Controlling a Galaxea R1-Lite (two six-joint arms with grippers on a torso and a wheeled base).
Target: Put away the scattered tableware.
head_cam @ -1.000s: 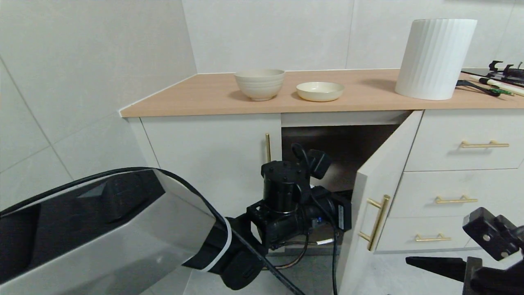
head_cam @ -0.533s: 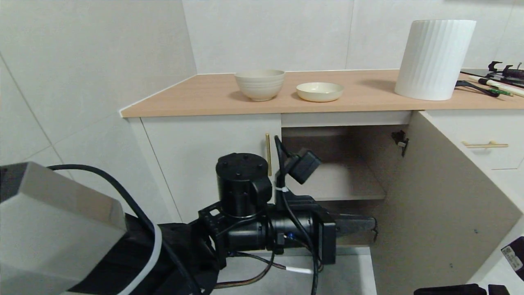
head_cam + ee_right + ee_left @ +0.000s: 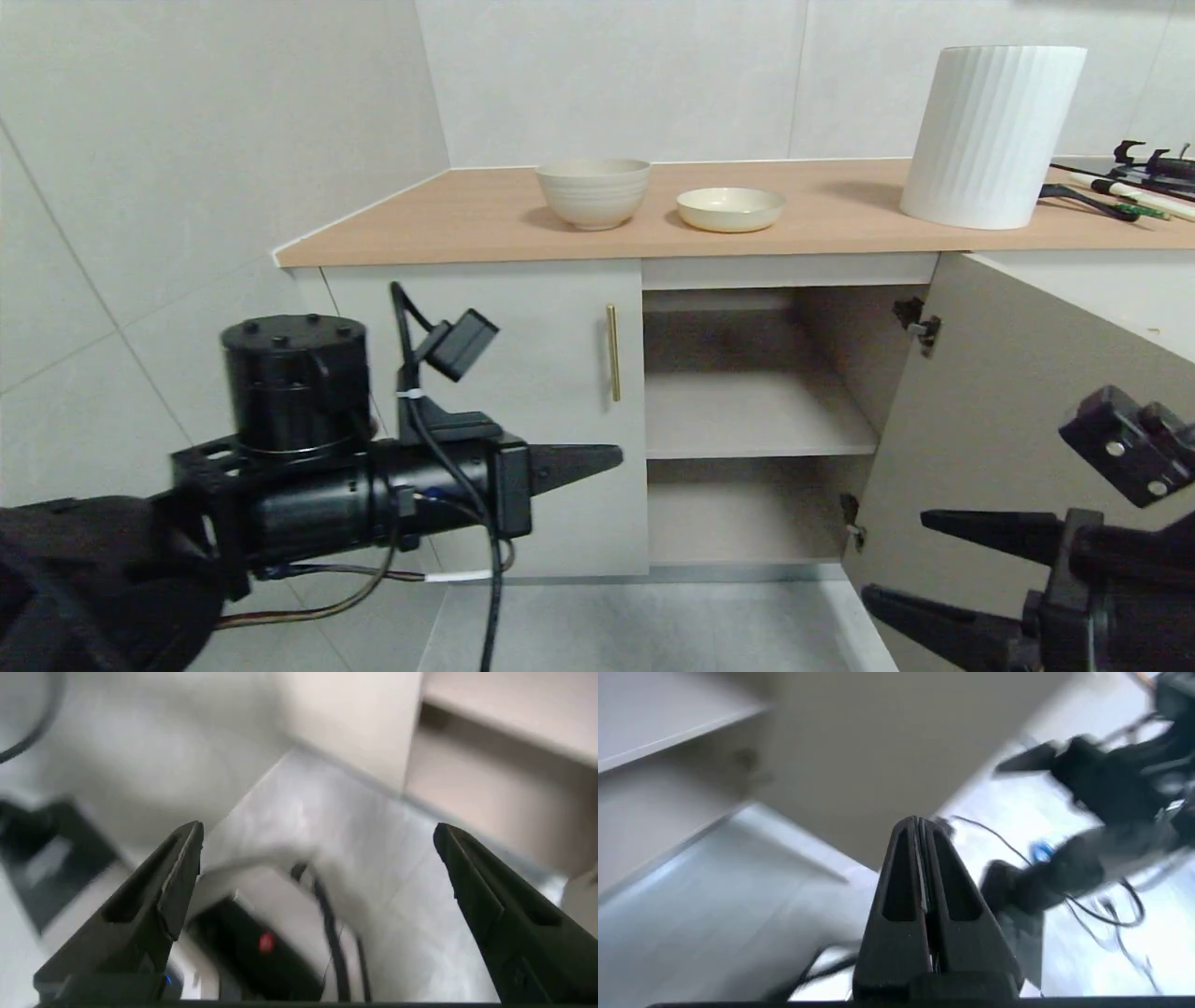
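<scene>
Left gripper (image 3: 607, 456) pinched tight and empty, in front of the closed cabinet door (image 3: 485, 373). Right gripper (image 3: 893, 554) splayed wide, low by the open door (image 3: 1008, 439). The bowl (image 3: 593, 191) and small dish (image 3: 730, 207) wait on the countertop (image 3: 420, 229). Smart play: rise above the counter edge, spread over the bowl's rim, then carry it to the cabinet shelf (image 3: 747, 420).

A light wooden countertop (image 3: 448, 224) runs along a pale tiled wall (image 3: 607, 75). Toward its right end stands a tall white ribbed container (image 3: 992, 135) — upright, with a few dark-handled tools (image 3: 1125, 182) lying just beside it at the edge. Below, the left cabinet door (image 3: 551, 308) is closed, its slim brass handle (image 3: 612, 353) vertical. The right door (image 3: 1008, 373) is swung wide open, showing a bare shelf (image 3: 747, 415). The floor (image 3: 635, 625) is grey tile.
</scene>
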